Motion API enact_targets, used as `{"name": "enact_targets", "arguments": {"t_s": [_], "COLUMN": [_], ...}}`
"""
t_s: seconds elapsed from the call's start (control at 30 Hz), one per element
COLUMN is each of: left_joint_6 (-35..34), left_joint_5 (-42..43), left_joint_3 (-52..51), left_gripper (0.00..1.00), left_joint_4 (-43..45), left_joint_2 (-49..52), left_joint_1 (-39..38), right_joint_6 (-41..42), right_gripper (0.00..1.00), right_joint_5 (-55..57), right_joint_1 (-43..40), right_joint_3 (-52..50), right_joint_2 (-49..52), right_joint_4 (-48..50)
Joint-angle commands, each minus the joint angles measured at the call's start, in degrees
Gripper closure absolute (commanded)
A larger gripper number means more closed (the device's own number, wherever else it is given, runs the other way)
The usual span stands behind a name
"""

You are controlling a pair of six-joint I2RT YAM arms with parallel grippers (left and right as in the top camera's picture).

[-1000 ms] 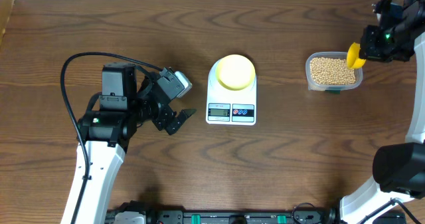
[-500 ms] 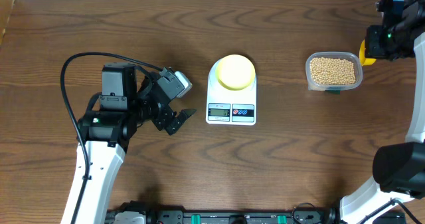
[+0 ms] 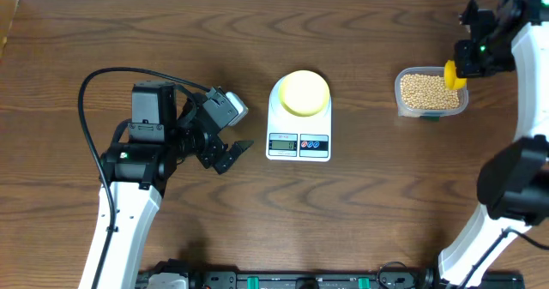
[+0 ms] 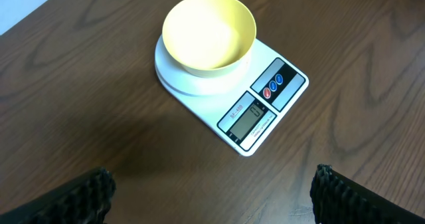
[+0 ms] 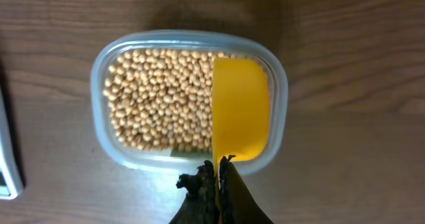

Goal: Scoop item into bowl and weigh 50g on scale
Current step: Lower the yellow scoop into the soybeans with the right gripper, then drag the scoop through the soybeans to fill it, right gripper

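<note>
Right hand [image 5: 219, 176]: pressed together on the handle of the scoop [image 5: 240, 108], which hangs empty over the right side of the container [image 5: 97, 111]
Left hand [image 4: 211, 201]: spread wide, holding nothing, left of the scale [image 4: 255, 114]
Beans [image 5: 159, 104]: all in the container, on the worktop [image 3: 360, 220] well right of the scale
Bowl [image 4: 208, 32]: empty, centred on the scale platform
Step in hand: judged the first scoop, nothing weighed yet
Method: dip the scoop lip into the bean bed, sweep across, level before lifting, and take modest loads so the target is approached from below
Risk: the light container may slide under the push
Hidden: handle covered by the fingers; scoop-to-bean contact cannot be told; bean depth unknown
</note>
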Motion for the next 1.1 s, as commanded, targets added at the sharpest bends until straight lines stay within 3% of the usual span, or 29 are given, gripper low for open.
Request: {"name": "enact_targets", "arguments": {"t_s": [0.0, 0.63, 1.07], "left_joint_6": [0.4, 0.4, 0.4], "left_joint_5": [-0.1, -0.1, -0.1], "left_joint_3": [1.0, 1.0, 1.0], "left_gripper": [0.04, 0.04, 0.04], "left_joint_4": [0.0, 0.0, 0.0], "left_joint_2": [0.3, 0.3, 0.3], "left_joint_1": [0.3, 0.3, 0.3], "right_joint_6": [0.7, 2.7, 1.4], "right_gripper": [0.99, 0.99, 0.99], "right_joint_5": [-0.6, 6.5, -4.9], "right_joint_1": [0.4, 2.1, 1.8], "right_joint_3": [-0.2, -0.2, -0.2], "right_joint_2": [0.7, 4.3, 6.5], "right_joint_4": [0.9, -2.4, -3.4]}}
